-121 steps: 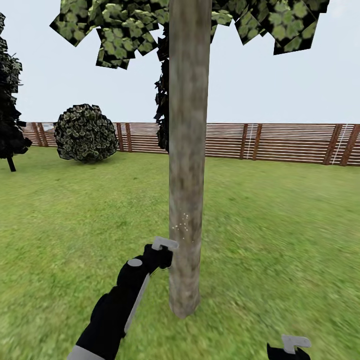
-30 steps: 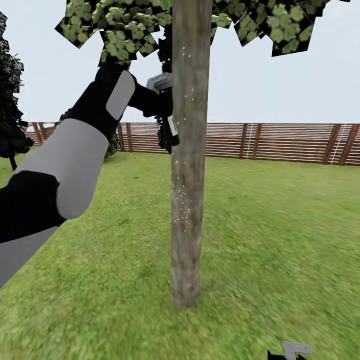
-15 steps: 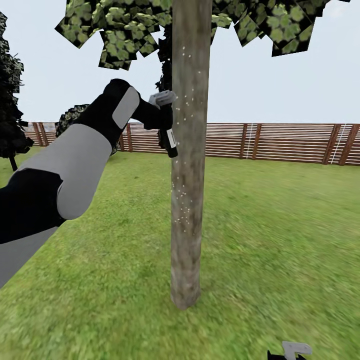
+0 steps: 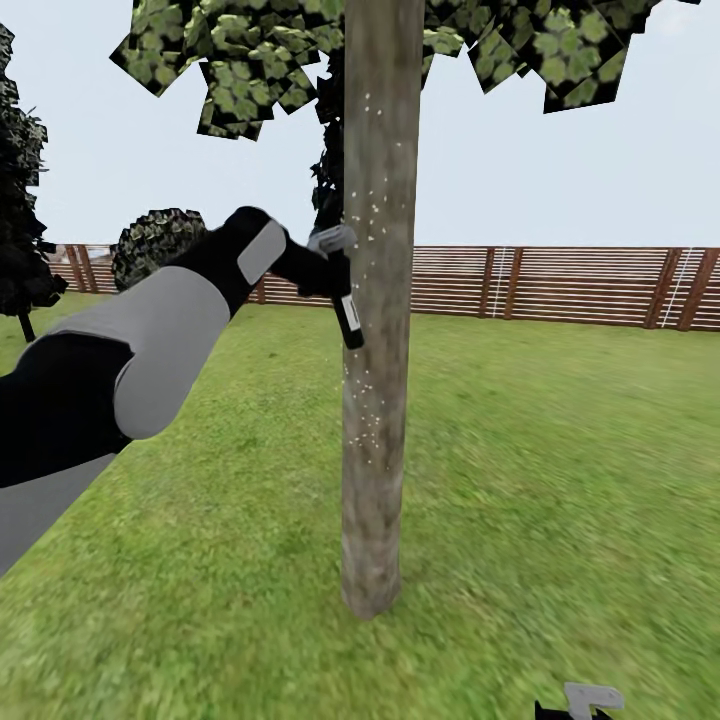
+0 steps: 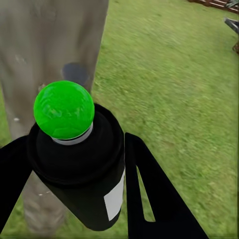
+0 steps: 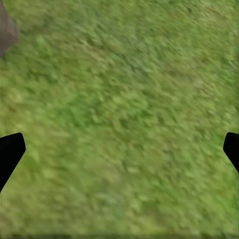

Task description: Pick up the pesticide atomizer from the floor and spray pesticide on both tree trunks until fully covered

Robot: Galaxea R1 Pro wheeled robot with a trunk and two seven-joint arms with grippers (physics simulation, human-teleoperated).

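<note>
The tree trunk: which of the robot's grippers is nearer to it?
Left. The left gripper, holding the pesticide atomizer, is right beside the tree trunk; the right gripper hangs low, apart, over grass.

Left tool (image 4: 335,262) with atomizer (image 4: 346,305) has lowered along the trunk (image 4: 375,400).

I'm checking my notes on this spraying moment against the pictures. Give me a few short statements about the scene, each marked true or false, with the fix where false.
1. The left hand is shut on the pesticide atomizer. True.
2. The atomizer is held against the tree trunk, at about the height of the fence behind it. True.
3. The right hand is holding a second bottle. False: its fingers stand wide apart over bare grass.
4. The ball on top of the atomizer is red. False: it is bright green.
5. Pale specks dot the trunk above and below the atomizer. True.
</note>
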